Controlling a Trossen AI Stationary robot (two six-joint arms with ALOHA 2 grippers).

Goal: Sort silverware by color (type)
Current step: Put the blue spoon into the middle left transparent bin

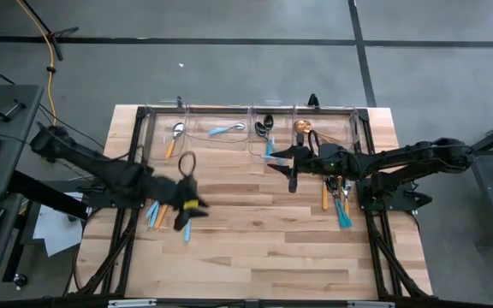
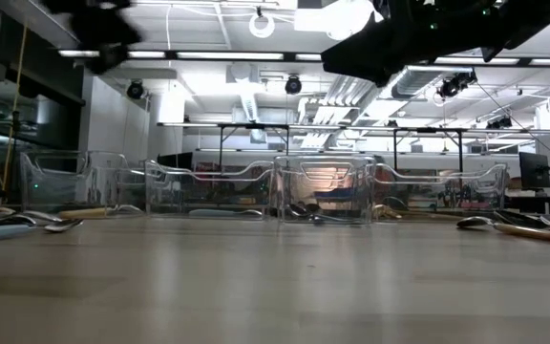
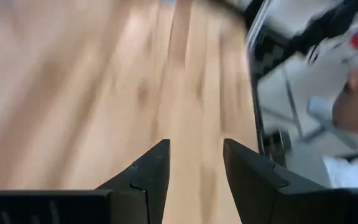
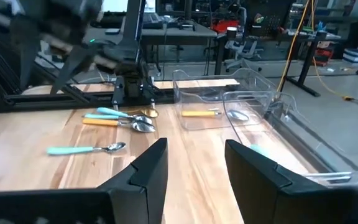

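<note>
Sorting partly done: clear bins [image 1: 248,128] hold several pieces; loose silverware [image 1: 339,201] remains on the worktop [image 1: 255,248]. Left gripper [image 3: 195,163] and right gripper [image 4: 196,163] fingers spread, empty.

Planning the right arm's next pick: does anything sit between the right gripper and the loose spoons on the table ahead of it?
Nothing visible does. The right gripper is open and empty, and only bare table separates it from the light-blue-handled spoon and the orange-handled spoon. The clear bins stand off to one side.

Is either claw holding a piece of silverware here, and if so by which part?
Nothing is held. The left claw and the right claw are both open, with only bare air between their fingers.
</note>
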